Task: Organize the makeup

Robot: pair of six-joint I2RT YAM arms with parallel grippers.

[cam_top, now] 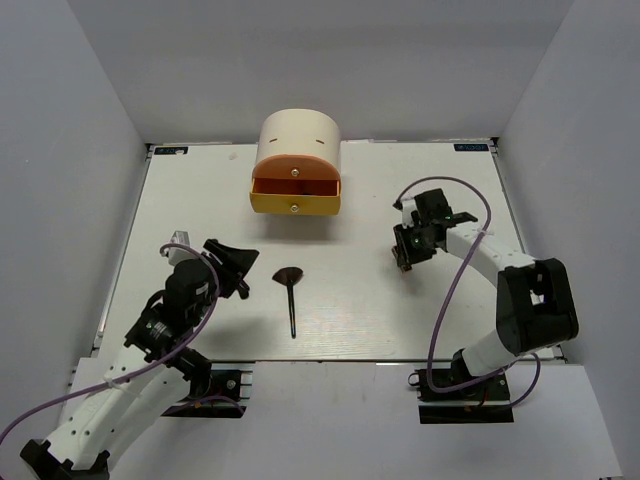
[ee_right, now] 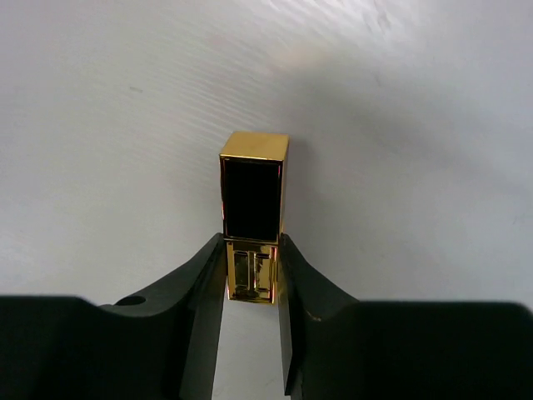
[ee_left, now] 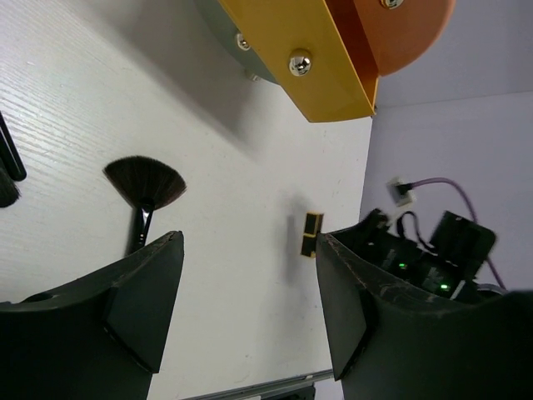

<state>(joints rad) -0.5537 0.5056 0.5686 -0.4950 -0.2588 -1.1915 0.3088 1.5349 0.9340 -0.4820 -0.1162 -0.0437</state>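
Drawer box (cam_top: 297, 160) at back centre of table (cam_top: 200, 200), fan brush (cam_top: 291, 303) before it, lipstick (ee_right: 252, 208) to its right.

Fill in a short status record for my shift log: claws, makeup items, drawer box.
left claw: open, empty
right claw: closed on black-and-gold lipstick, gripping its lower gold end
fan brush: lying on table, centre front, untouched
drawer box: at the back of the table, yellow drawer pulled out

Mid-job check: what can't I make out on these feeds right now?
- Top view: black-and-gold lipstick mostly hidden beneath right pincer.
- Top view: contents of round cream box's yellow drawer, behind its front.
- Left wrist: black fan brush handle, behind left pincer finger.
- Left wrist: black object cropped by left edge.
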